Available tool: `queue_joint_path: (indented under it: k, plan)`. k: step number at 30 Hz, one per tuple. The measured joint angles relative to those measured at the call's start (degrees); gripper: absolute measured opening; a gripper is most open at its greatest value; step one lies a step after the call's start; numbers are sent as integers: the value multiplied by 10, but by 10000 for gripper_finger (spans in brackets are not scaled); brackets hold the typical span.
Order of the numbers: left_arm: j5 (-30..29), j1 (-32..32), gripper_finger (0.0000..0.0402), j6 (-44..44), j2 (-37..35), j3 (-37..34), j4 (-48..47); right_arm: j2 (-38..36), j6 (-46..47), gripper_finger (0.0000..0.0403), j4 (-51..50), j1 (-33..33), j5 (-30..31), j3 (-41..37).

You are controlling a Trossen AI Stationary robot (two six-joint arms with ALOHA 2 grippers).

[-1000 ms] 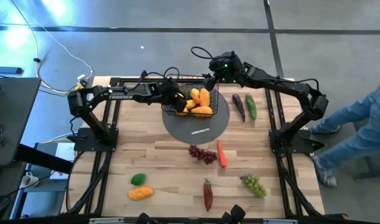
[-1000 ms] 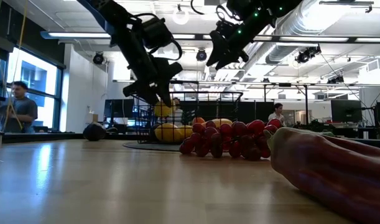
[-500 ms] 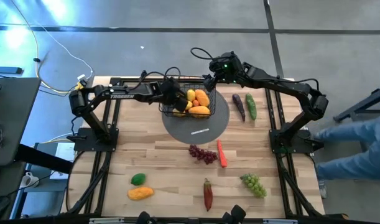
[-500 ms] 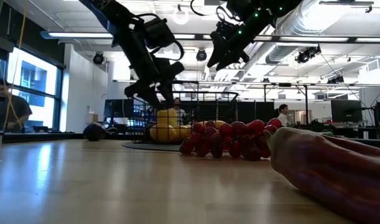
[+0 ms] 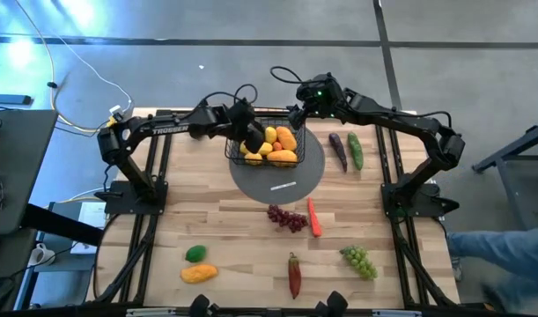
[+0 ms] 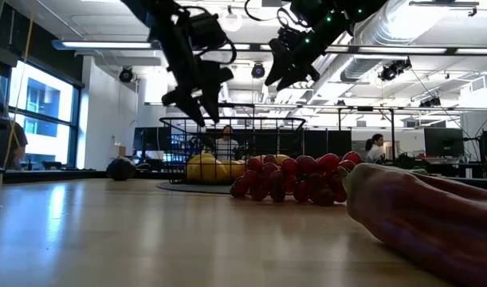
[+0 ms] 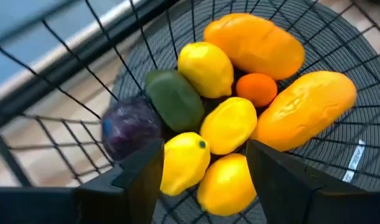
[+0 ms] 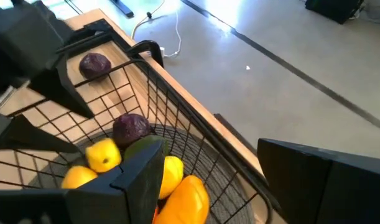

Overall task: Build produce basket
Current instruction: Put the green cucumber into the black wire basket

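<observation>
The black wire basket [image 5: 270, 146] stands on a grey round mat [image 5: 283, 179] at the far middle of the table. It holds lemons [image 7: 207, 67], two mangoes [image 7: 309, 107], a small orange [image 7: 258, 88], a green piece [image 7: 174, 99] and a purple plum [image 7: 130, 127]. My left gripper [image 7: 205, 171] hangs open and empty above the basket's left part [image 5: 249, 134]. My right gripper [image 5: 295, 116] stands open and empty above the basket's far right corner, well above the rim in the low view [image 6: 284, 76].
On the near half of the table lie red grapes [image 5: 287, 218], a carrot [image 5: 314, 217], a red pepper [image 5: 294, 275], green grapes [image 5: 359, 261], a green piece [image 5: 195, 254] and a mango [image 5: 199, 273]. An eggplant [image 5: 338, 150] and cucumber [image 5: 355, 151] lie right of the mat. A person [image 5: 506, 242] is beside the table's right edge.
My left gripper has opened and let go of a yellow fruit, which has dropped into the basket among the others. The gripper has then risen above the basket's rim. My right gripper has kept still.
</observation>
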Motion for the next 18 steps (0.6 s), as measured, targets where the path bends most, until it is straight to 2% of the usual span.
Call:
queue_joint_path:
  k: [7,18]
  plan:
    - [0,-1,218,116,-3,82,-136,0,15,240,0,29,-9,0]
    - [39,-1,218,216,-76,89,-232,0,76,240,-3,116,15,0]
